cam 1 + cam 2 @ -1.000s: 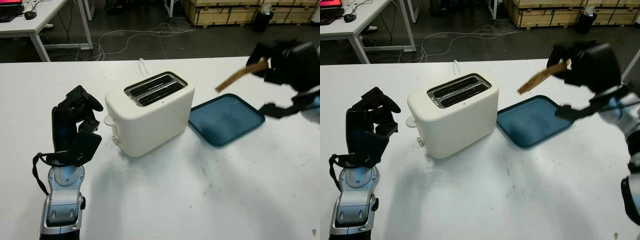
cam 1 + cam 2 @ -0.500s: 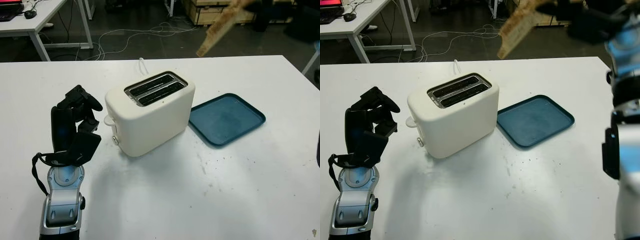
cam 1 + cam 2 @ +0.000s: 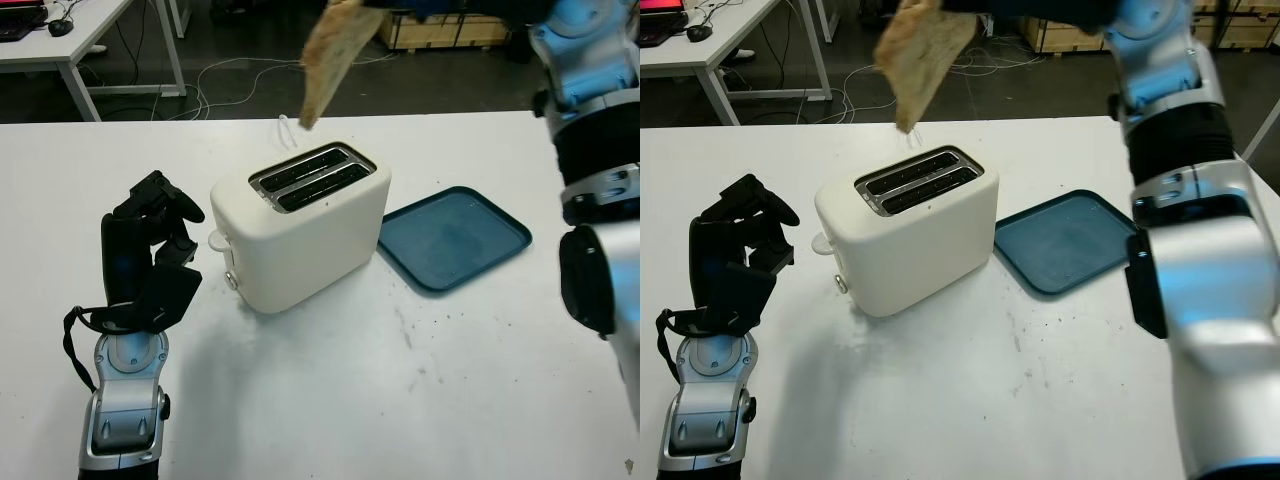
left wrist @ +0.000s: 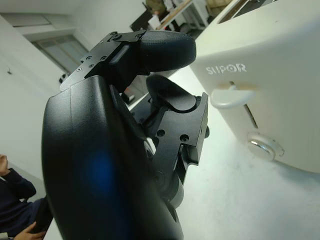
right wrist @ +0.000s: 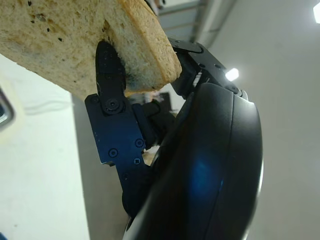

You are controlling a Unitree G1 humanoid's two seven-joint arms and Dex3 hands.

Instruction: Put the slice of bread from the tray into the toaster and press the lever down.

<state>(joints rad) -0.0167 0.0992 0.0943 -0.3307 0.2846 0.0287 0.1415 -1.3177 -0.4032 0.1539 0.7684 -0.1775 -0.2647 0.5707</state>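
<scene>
- Your right robot hand (image 5: 150,150) is clamped on the slice of bread (image 3: 330,55), with one black finger (image 5: 111,90) pressed against its face in the right wrist view.
- The bread hangs in the air, tilted, with its lower corner above and just behind the rear slot of the toaster (image 3: 300,225); it is clear of the slot and touches nothing else.
- Your right arm (image 3: 1200,260) reaches in from the right side, high over the tray (image 3: 452,238).
- Your left robot hand (image 3: 150,250) is held above the counter (image 3: 400,400) left of the toaster, fingers curled and holding nothing.
- In the left wrist view, the toaster's lever (image 4: 230,95) and round knob (image 4: 265,146) face that hand, near it but apart from it.
- The blue tray lies just right of the toaster, with nothing on it.
- Both toaster slots are open to the top and unobstructed.
- A white cord (image 3: 284,130) trails behind the toaster.
- Beyond the counter, you have cables (image 3: 250,75) on the floor and wooden crates (image 3: 440,25).
</scene>
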